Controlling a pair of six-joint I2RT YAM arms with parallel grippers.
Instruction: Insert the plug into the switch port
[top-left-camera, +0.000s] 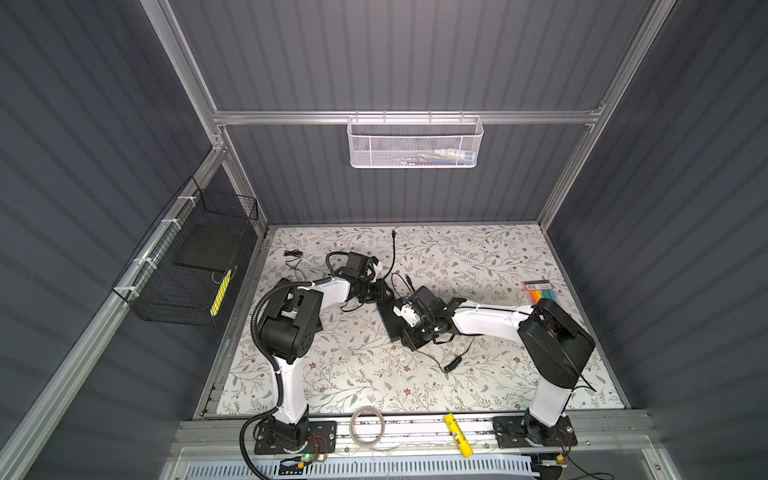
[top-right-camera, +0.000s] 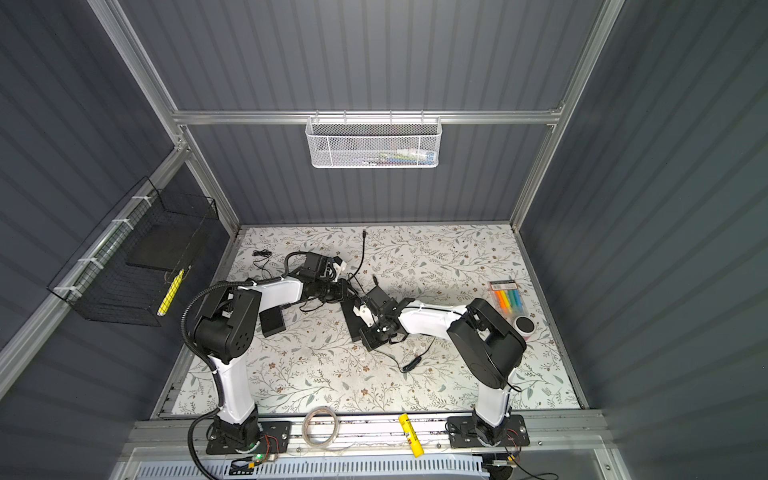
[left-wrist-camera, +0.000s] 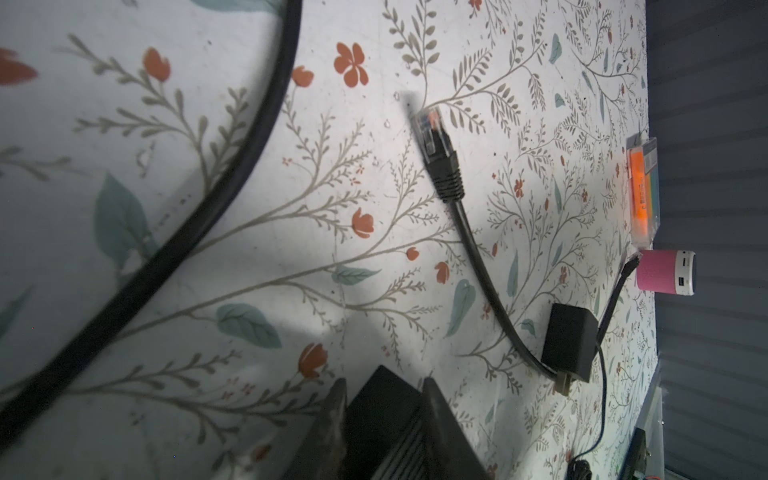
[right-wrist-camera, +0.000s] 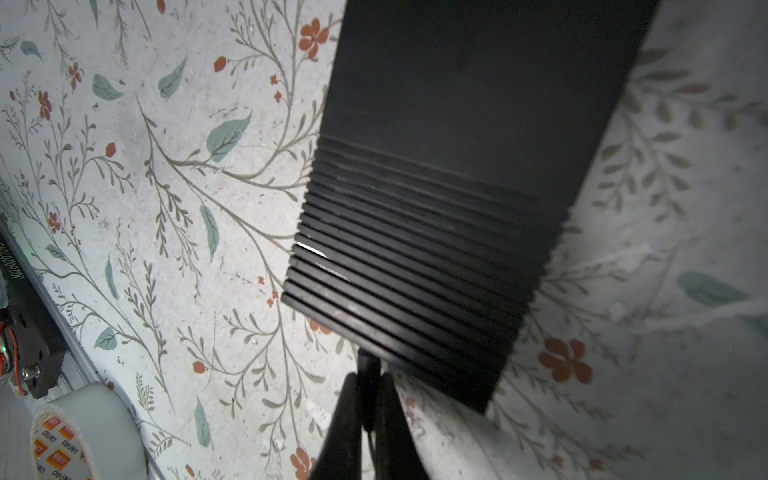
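My right gripper (right-wrist-camera: 368, 376) is clamped on what I take for the slim black plug (right-wrist-camera: 368, 362). Its tip sits against the near edge of the switch (right-wrist-camera: 457, 166). That face is hidden from me, so I cannot tell whether the tip has met a port. My left gripper (left-wrist-camera: 384, 382) pinches one corner of the switch, bracing it on the surface (right-wrist-camera: 124, 208).

If I push off-axis, I expect the plug to skid along the edge or twist between my fingers. A corner hold may also let the switch pivot on the smooth floral sheet. The thin limp cord (top-left-camera: 436, 357) trailing behind could snag and drag the plug askew.

The switch is a flat, rigid slab in matte black, plain on one half and cut into fine parallel fins on the other. The plug is narrow and looks hard.
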